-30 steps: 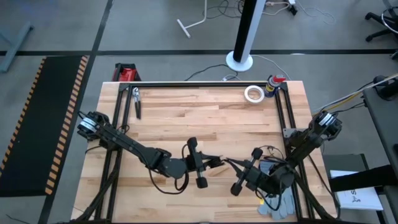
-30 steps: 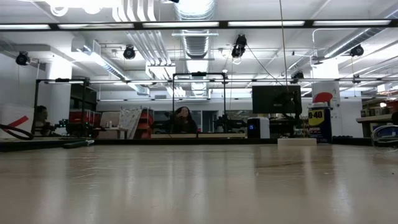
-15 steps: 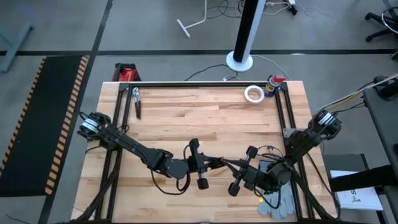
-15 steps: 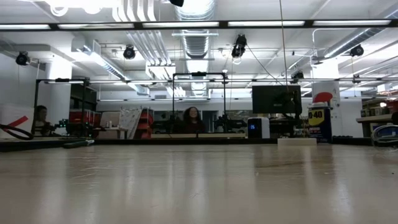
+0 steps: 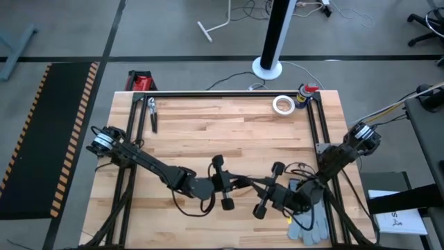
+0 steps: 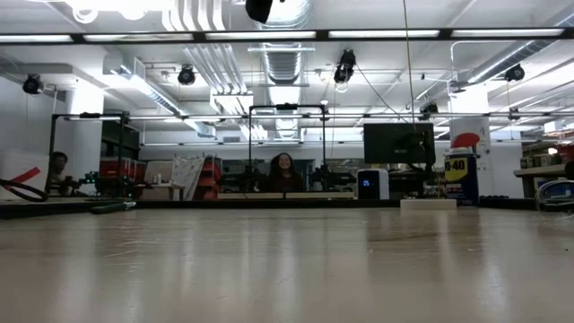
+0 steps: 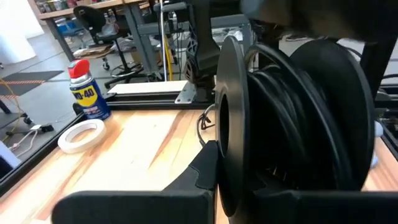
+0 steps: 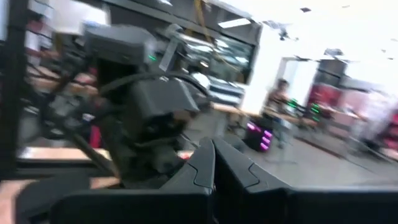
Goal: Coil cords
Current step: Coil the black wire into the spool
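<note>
Cord between both arms' jaws.

Grey concrete floor surrounded the wooden table; a hazard-striped black mat lay beside it, and long ceiling strip lights glowed overhead.

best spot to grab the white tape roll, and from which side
The white tape roll lies flat on the table with its hole facing up, so come straight down from above. Put one of the fingers in the hole and one outside, pinching the ring wall on the side away from the spray can, which stands close by.
</note>
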Available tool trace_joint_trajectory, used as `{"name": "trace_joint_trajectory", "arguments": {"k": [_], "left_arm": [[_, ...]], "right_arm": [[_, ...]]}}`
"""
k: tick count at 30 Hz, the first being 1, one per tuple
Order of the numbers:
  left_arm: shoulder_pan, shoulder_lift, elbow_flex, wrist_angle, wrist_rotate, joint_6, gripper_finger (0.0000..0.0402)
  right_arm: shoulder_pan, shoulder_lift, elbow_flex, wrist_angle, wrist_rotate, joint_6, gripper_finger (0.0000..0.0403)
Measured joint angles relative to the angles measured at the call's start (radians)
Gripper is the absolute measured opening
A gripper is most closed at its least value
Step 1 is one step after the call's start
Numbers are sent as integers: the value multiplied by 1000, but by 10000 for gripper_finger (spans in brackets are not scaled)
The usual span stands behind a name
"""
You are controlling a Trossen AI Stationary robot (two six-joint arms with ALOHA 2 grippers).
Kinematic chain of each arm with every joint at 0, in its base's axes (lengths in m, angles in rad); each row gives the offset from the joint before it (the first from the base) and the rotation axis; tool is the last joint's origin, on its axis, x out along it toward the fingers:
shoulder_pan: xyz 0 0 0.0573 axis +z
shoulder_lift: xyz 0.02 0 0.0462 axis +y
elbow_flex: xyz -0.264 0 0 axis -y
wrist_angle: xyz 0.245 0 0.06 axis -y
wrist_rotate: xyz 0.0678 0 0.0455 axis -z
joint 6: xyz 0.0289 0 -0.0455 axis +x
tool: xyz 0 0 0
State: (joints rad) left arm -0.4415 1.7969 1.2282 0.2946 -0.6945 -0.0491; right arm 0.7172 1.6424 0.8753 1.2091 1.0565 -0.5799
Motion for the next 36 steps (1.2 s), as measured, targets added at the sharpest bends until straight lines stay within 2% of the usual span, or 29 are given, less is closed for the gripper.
{"name": "trace_joint_trajectory", "arguments": {"k": [4,9,12,18,21,28,32,36], "left_arm": [[8,0,0,-63,-3,-59,0],[46,10,-4,-66,44,-125,0],[73,31,-6,-28,88,-132,0],[115,63,-7,156,149,-43,0],[132,75,-7,243,192,14,0],[150,117,0,406,218,61,0],[151,126,0,422,210,57,0],[152,127,0,423,209,56,0]], "right_arm": [[26,0,-12,-3,133,14,0],[52,0,-61,-26,138,141,0],[79,0,-105,-48,118,272,0],[94,0,-179,-147,-28,622,0],[82,15,-192,-189,-33,729,0],[-3,69,-221,-184,1,790,0],[-38,84,-222,-181,1,773,6],[-63,87,-223,-180,-1,764,30]]}}
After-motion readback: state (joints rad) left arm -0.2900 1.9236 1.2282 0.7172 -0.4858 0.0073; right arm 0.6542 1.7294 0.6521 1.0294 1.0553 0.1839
